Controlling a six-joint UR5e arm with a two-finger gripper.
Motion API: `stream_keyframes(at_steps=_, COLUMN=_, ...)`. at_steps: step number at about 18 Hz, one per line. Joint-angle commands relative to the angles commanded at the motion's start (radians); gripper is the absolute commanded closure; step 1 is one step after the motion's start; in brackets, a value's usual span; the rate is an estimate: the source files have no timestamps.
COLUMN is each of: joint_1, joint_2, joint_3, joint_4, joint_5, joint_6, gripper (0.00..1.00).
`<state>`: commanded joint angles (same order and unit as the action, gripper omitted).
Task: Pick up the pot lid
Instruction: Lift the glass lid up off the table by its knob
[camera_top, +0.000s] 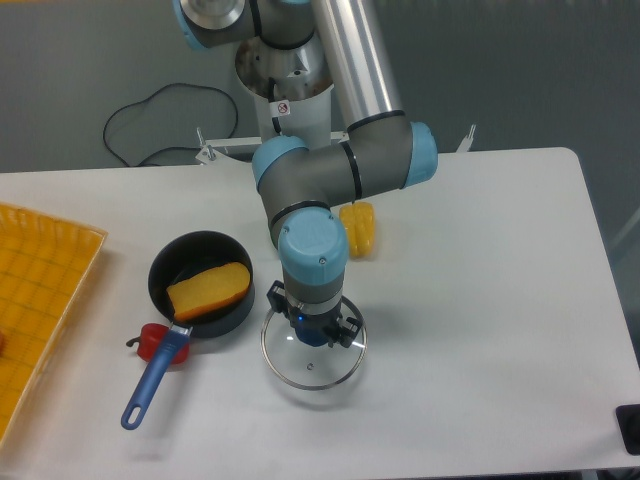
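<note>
Looks like a robot lab: we see an arm (354, 60), white tabletop (500, 300) under the gripper (313, 318), loose black cable (180, 84) beyond it.

Bright, even light falls around me, and the pale table (500, 300) reads almost white across the right of the frame. The grey backdrop (520, 70) along the top is dimmer. Soft sheen rides the blue joints of my arm (300, 235), and the rim of the glass lid (309, 388) catches a thin gleam at lower centre. Inside the black pan (180, 262), left of centre, detail sinks into darkness. I can't tell where the light comes from.
</note>
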<state>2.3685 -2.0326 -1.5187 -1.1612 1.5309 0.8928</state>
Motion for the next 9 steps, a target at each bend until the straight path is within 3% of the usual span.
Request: stream_keyframes(at_steps=9, joint_1=0.000, joint_2=0.009, joint_3=-0.008, joint_4=0.000, joint_5=-0.003, joint_6=0.024, gripper=0.44)
